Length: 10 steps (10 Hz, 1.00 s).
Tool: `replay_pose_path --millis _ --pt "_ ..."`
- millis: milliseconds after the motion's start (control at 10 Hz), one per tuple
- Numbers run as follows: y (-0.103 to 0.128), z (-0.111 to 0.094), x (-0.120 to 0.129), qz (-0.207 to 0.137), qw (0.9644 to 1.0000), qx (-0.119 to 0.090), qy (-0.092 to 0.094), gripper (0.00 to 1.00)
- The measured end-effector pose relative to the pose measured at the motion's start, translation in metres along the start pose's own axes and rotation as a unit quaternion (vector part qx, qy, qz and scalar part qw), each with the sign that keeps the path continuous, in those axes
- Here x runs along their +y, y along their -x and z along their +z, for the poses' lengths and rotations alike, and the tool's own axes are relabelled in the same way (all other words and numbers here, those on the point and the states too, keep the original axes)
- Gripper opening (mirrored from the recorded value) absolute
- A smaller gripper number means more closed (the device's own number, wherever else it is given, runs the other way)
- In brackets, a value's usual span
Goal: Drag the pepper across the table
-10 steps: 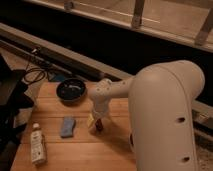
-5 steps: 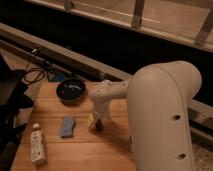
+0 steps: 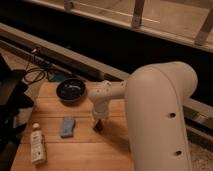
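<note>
Pointing straight down, the gripper (image 3: pixel 98 121) is low over the table (image 3: pixel 90 152), with the small dark pepper (image 3: pixel 98 128) right at its tip. I cannot tell if it is open or closed. It is almost where it was half a second ago. The big white arm (image 3: pixel 157 120) bends in from the right. A blue sponge (image 3: pixel 67 126) lies near its left.

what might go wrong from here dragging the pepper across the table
1. The pincer is down at mid-table on the small pepper, which is mostly hidden beneath it; the pepper may slip out during the drag.
2. A leftward drag could push it into the blue sponge.
3. The robot's arm hides the right side of the table, so the edge there cannot be judged.
</note>
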State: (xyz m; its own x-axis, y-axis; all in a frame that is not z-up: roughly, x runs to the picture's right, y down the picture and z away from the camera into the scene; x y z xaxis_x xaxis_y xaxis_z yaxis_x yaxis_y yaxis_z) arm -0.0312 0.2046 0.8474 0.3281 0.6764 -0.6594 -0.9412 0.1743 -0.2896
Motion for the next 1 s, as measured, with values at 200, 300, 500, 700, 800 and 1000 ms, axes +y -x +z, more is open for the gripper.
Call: replay_pose_path --millis 200,300,500,700,800,1000 --pt "0.001 -0.001 0.001 -0.001 1.0 -0.001 0.001 0.25" --pt "0.001 -0.002 0.002 -0.001 1.0 -0.001 0.002 0.16" --pt "0.002 -0.002 0.005 -0.004 1.0 -0.001 0.002 0.04" --pt "0.007 -0.006 0.016 -0.022 0.9997 -0.002 -0.003 0.04" --pt "0.012 -0.008 0.031 -0.038 0.9993 -0.001 -0.004 0.04" --pt "0.015 -0.012 0.037 -0.053 0.9985 0.0 -0.009 0.04"
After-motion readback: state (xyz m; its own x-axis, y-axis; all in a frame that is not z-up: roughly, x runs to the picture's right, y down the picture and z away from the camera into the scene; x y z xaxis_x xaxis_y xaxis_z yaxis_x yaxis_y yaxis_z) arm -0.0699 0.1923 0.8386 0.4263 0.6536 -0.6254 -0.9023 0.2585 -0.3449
